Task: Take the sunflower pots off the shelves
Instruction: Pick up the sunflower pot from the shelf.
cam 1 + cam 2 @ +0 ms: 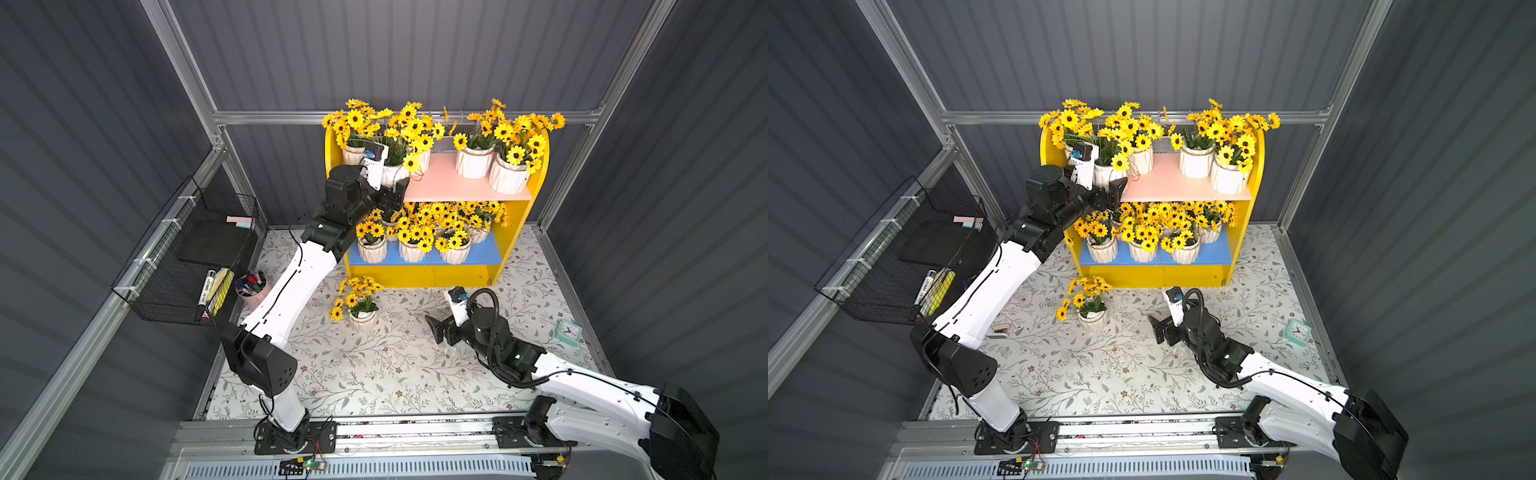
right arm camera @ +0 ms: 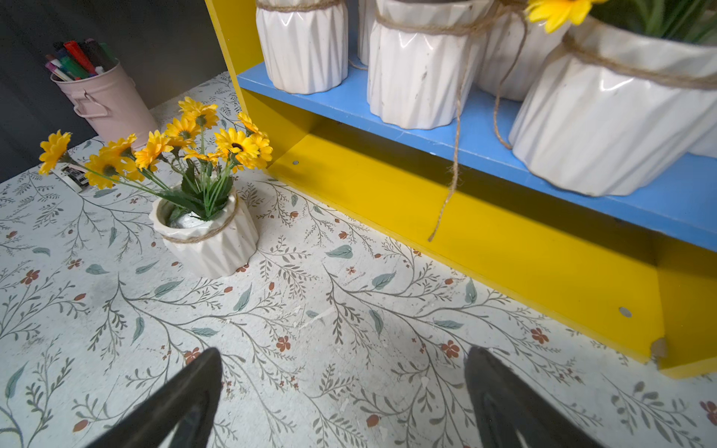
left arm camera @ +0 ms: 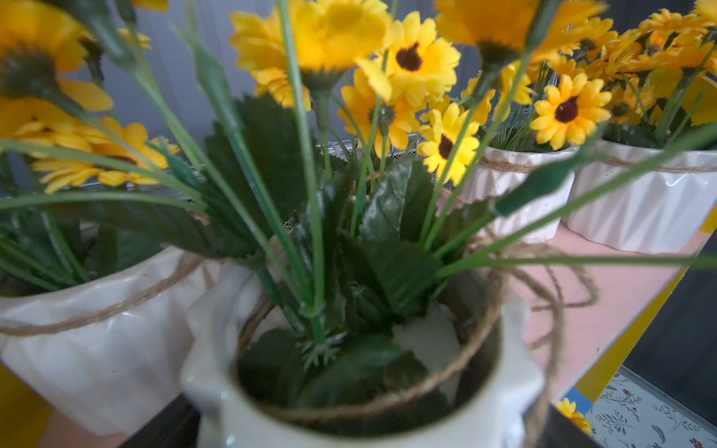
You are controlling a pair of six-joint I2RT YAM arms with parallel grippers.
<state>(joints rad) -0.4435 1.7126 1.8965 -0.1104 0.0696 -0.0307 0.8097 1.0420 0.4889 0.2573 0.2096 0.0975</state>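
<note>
The shelves (image 1: 457, 183) stand at the back, with a pink upper board and a blue lower board (image 1: 490, 251) between yellow sides. Sunflower pots fill both boards, five (image 1: 473, 162) on the pink one and several (image 1: 411, 249) on the blue one. My left gripper (image 1: 392, 195) is at the pink board's left front corner, its jaws against both sides of a sunflower pot (image 3: 349, 388) that fills the gap. Another sunflower pot (image 1: 362, 320) (image 2: 209, 240) stands on the table before the shelves. My right gripper (image 2: 343, 360) hovers open and empty over the table (image 1: 436, 328), right of that pot.
A pink cup of marker pens (image 1: 251, 291) (image 2: 104, 97) stands at the table's left edge, next to a black wire wall rack (image 1: 187, 257). A small teal clock (image 1: 569, 332) sits near the right wall. Twine (image 2: 454, 155) dangles from the blue board.
</note>
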